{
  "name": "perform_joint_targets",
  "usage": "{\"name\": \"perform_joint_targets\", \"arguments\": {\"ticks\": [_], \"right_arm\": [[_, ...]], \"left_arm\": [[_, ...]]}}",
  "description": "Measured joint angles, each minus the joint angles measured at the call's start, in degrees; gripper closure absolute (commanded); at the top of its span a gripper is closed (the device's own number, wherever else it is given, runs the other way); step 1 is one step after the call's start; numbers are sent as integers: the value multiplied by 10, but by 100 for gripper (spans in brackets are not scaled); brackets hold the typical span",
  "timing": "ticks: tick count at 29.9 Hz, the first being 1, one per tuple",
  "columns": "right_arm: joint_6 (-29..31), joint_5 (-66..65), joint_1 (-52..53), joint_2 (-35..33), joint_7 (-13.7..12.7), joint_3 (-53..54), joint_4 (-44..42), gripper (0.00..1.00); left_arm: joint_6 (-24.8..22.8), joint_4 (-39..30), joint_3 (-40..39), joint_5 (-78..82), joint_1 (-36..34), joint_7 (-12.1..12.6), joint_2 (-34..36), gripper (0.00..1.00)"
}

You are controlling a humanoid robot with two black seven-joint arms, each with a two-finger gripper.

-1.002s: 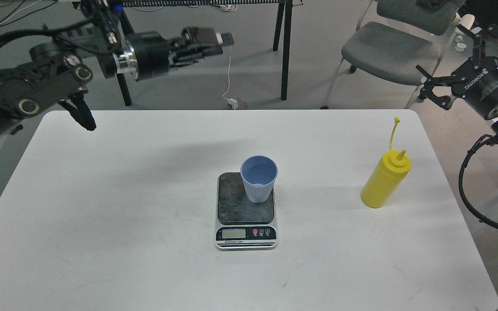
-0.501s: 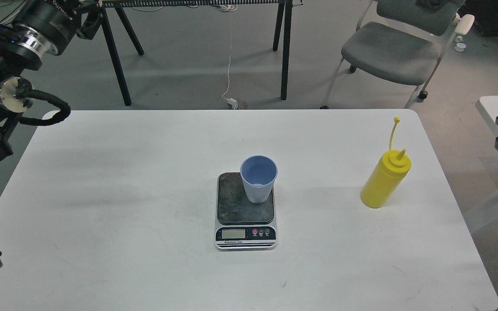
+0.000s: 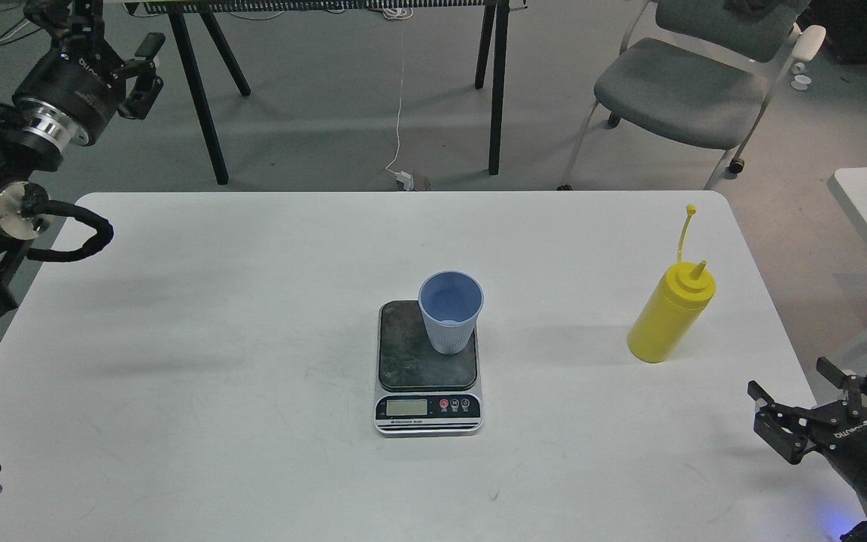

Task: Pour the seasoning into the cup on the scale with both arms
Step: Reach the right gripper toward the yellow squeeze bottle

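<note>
The cup [image 3: 450,312] is being carried by the scale [image 3: 427,366] at mid-table. The seasoning [image 3: 670,317] is standing upright, well to its right. Both the left gripper [image 3: 106,56] and right gripper [image 3: 825,403] are being held with jaws apart, gripping nothing.

Lab or office workroom — grey floor, office chair [image 3: 685,83], trestle legs [image 3: 495,83], loose cable [image 3: 399,113].
</note>
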Motion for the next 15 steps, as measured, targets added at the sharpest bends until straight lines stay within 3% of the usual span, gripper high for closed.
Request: {"name": "perform_joint_targets", "arguments": {"ticks": [15], "right_arm": [[0,-81,78,86,4,15,-14,0]], "left_arm": [[-4,0,0,1,9,0,1,20]]}}
